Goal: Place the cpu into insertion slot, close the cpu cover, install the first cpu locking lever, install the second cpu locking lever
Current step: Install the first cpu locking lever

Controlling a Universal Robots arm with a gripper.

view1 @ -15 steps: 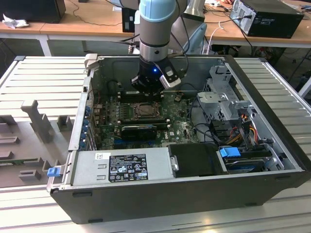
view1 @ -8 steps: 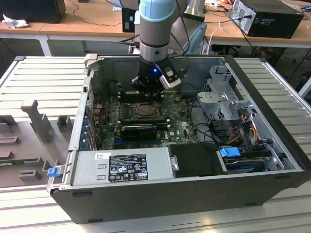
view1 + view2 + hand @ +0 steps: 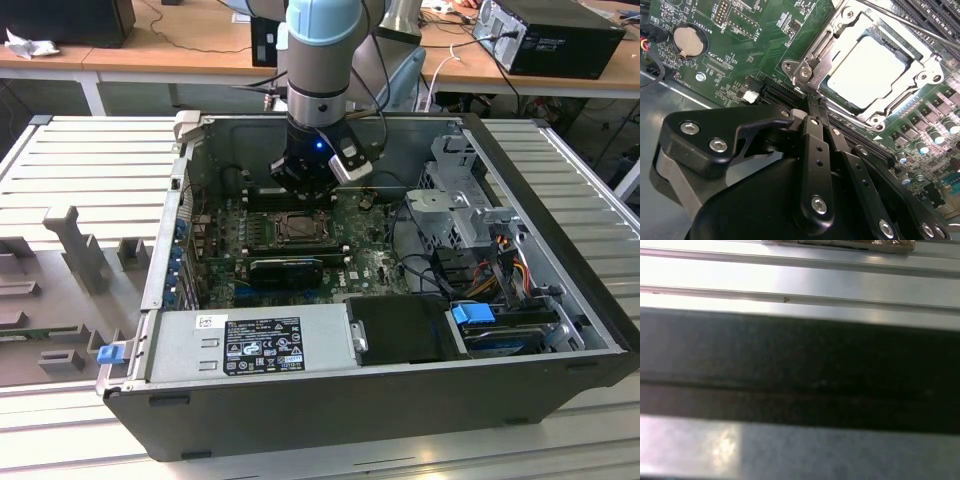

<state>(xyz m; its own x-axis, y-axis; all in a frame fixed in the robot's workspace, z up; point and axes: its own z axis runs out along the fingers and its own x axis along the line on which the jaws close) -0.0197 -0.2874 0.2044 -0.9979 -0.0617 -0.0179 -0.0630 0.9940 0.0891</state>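
The pale silver-grey square cpu (image 3: 875,70) is seen seated in the silver-rimmed insertion slot (image 3: 920,107), framed by the thin silvery cpu cover (image 3: 837,42). The black gripper (image 3: 812,107) is pressed shut, holding nothing, tips beside the cover hinge. Risk judged: tips slipping off, scraping the green circuit board (image 3: 735,45).
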